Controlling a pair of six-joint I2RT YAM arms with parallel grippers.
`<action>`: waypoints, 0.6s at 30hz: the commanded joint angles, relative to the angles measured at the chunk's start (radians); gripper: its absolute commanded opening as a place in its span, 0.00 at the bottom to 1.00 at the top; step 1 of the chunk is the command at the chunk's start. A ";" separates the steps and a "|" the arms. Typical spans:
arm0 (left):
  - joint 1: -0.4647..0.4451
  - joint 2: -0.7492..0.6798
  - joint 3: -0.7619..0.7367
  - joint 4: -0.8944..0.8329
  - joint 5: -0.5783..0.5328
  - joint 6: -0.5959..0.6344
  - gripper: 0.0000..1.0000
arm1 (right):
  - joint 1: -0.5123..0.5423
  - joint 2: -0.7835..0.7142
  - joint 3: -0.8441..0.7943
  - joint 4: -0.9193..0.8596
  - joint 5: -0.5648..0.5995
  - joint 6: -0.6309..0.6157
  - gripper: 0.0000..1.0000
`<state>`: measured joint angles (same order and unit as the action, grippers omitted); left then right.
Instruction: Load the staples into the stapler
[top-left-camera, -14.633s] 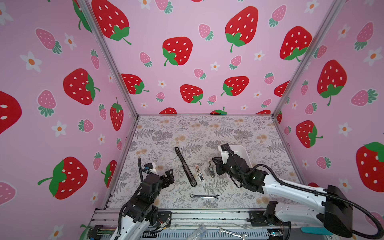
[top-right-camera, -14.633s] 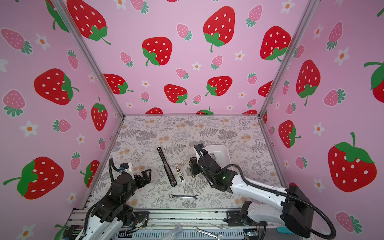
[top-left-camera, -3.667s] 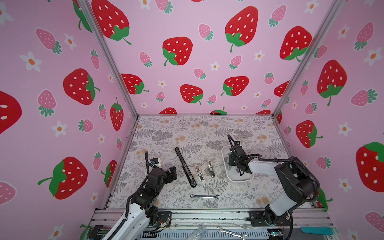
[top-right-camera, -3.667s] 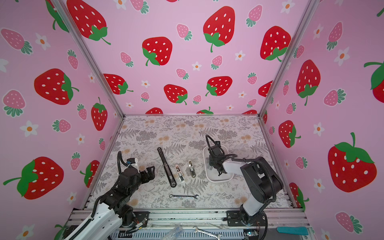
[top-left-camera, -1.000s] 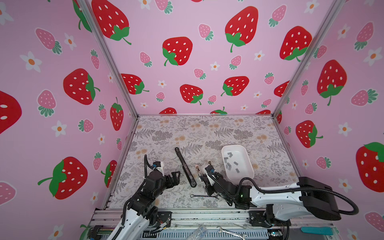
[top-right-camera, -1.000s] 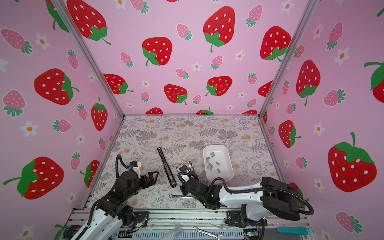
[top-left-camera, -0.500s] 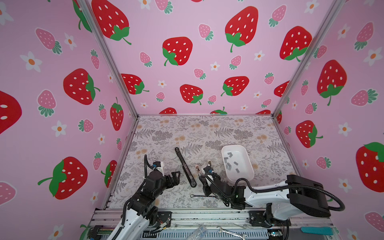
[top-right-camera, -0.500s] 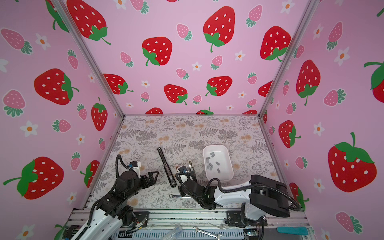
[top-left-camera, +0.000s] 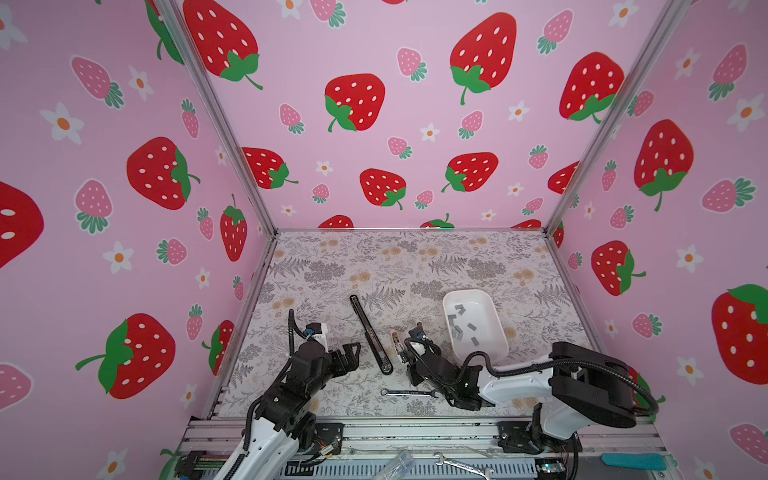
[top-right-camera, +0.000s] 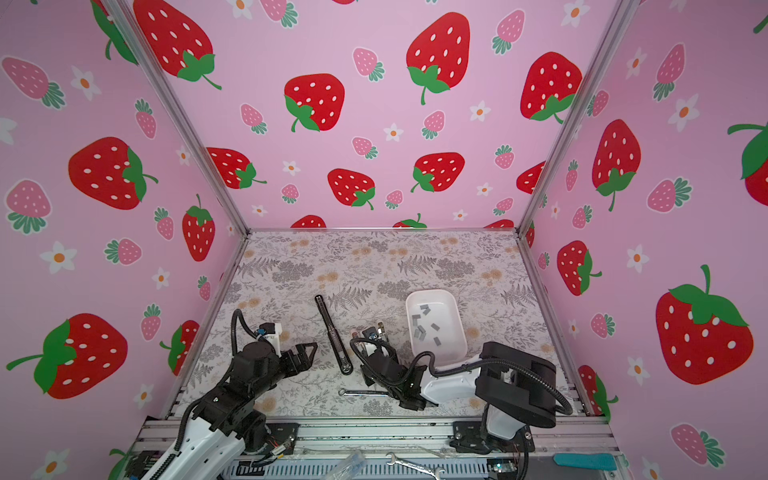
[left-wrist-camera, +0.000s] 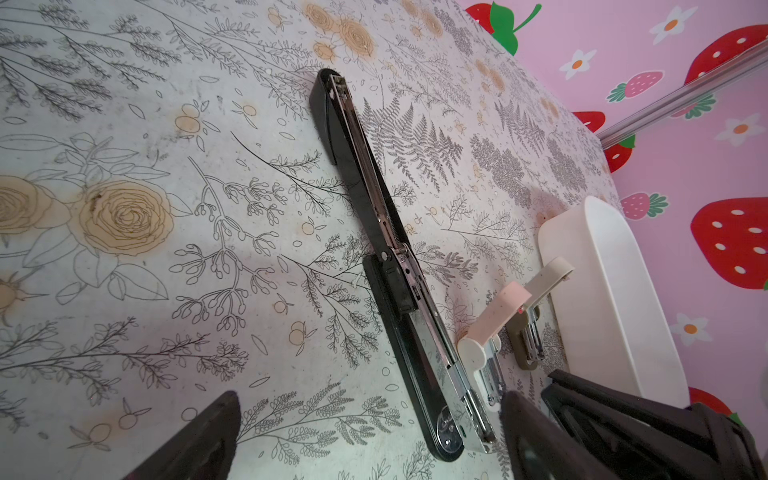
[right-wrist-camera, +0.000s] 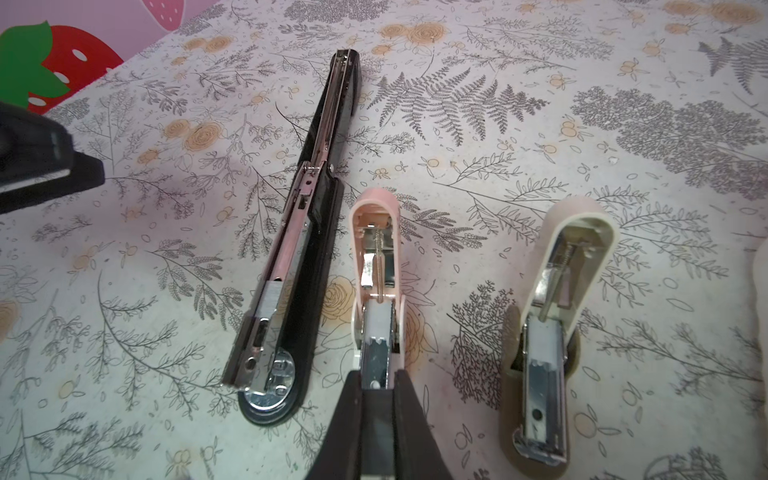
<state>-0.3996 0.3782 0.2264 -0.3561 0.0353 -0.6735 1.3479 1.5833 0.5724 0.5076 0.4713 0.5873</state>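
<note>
Three staplers lie opened on the floral mat: a long black one (top-left-camera: 370, 332) (right-wrist-camera: 307, 232), a pink mini stapler (right-wrist-camera: 376, 257) (top-left-camera: 395, 338) and a beige mini stapler (right-wrist-camera: 557, 299). My right gripper (right-wrist-camera: 376, 384) (top-left-camera: 407, 359) is shut on a grey strip of staples (right-wrist-camera: 376, 419), held right at the near end of the pink stapler's metal channel. More staples (top-left-camera: 459, 328) (top-right-camera: 424, 328) lie loose in the white tray (top-left-camera: 496, 328). My left gripper (left-wrist-camera: 365, 436) (top-left-camera: 351, 353) stands wide open and empty, left of the black stapler's near end.
A silver wrench (top-left-camera: 409, 392) (top-right-camera: 365, 392) lies on the mat under the right arm, near the front edge. The tray stands just right of the beige stapler (left-wrist-camera: 536, 291). Pink strawberry walls close in three sides.
Over the last second my right gripper has edged a little toward the pink stapler, still shut; a few seconds ago it was at the tray. The left arm has shifted a little since then.
</note>
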 joint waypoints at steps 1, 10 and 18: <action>-0.005 -0.010 -0.004 0.014 -0.003 0.008 0.99 | -0.001 0.016 0.033 0.003 -0.001 0.012 0.07; -0.005 -0.009 -0.005 0.012 -0.005 0.007 0.99 | -0.007 0.037 0.045 0.003 -0.005 0.014 0.07; -0.005 -0.009 -0.007 0.013 -0.004 0.005 0.99 | -0.012 0.047 0.042 0.007 -0.005 0.020 0.07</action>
<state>-0.3996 0.3782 0.2264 -0.3557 0.0353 -0.6735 1.3403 1.6150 0.6003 0.5083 0.4625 0.5873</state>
